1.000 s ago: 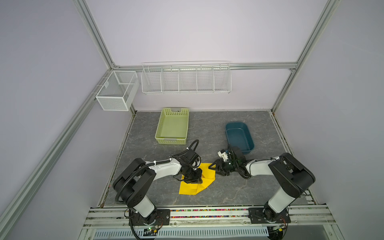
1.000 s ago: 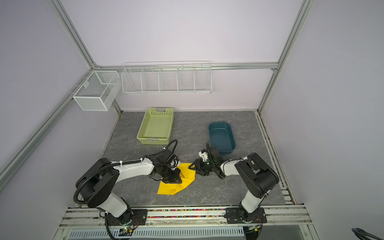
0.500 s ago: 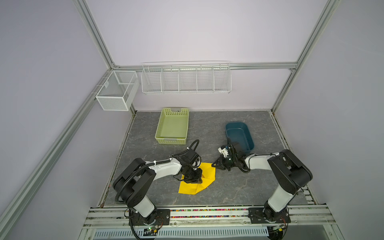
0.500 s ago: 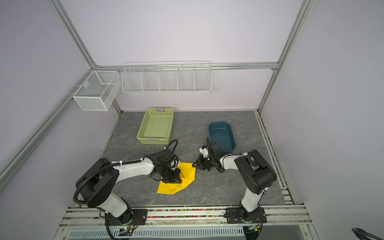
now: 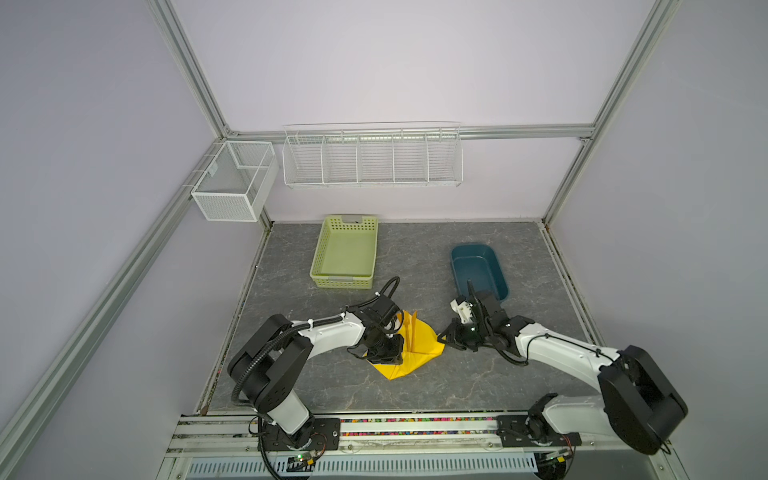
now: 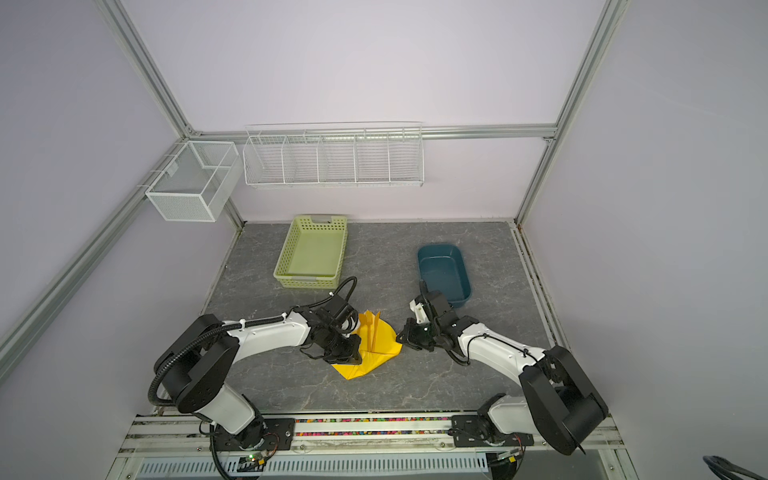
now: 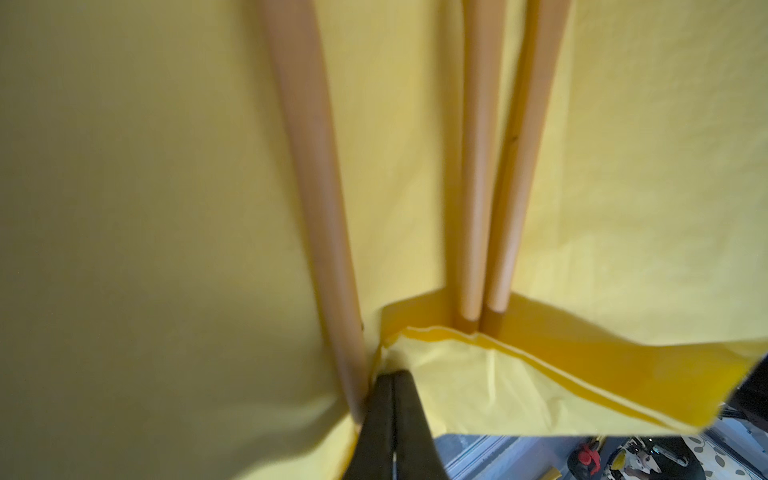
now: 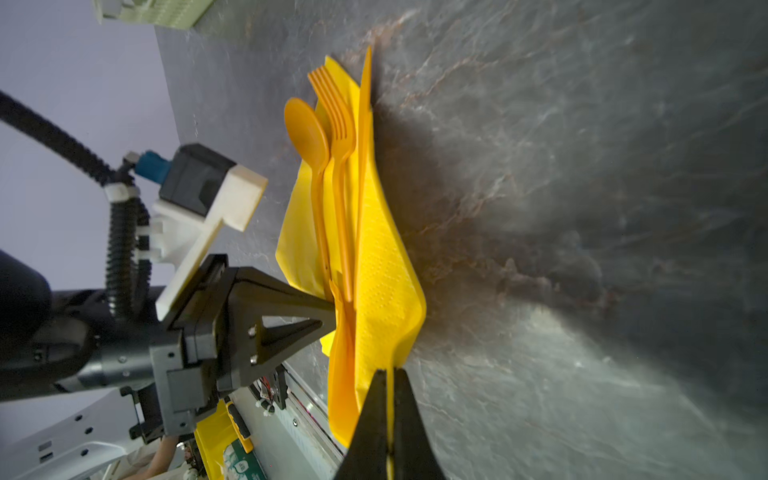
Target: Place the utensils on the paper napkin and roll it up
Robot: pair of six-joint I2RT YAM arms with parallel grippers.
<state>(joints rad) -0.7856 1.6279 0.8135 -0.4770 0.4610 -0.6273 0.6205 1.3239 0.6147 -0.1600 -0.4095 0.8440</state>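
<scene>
Utensils (image 8: 338, 187) lie on the napkin (image 8: 382, 270), its corner folded at their handle ends. Your right gripper (image 8: 390, 386) pinches the napkin's edge; your left gripper (image 7: 392, 386), closed, presses the fold. Rolling remains.

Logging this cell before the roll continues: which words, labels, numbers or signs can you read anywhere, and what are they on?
No text is readable in any view.
Grey tag on the green basket, far rim: too small to read.
Small tag on the white mesh bin: too small to read.
Green-and-white packet past the table edge, right wrist view: print blurred, unreadable.
</scene>
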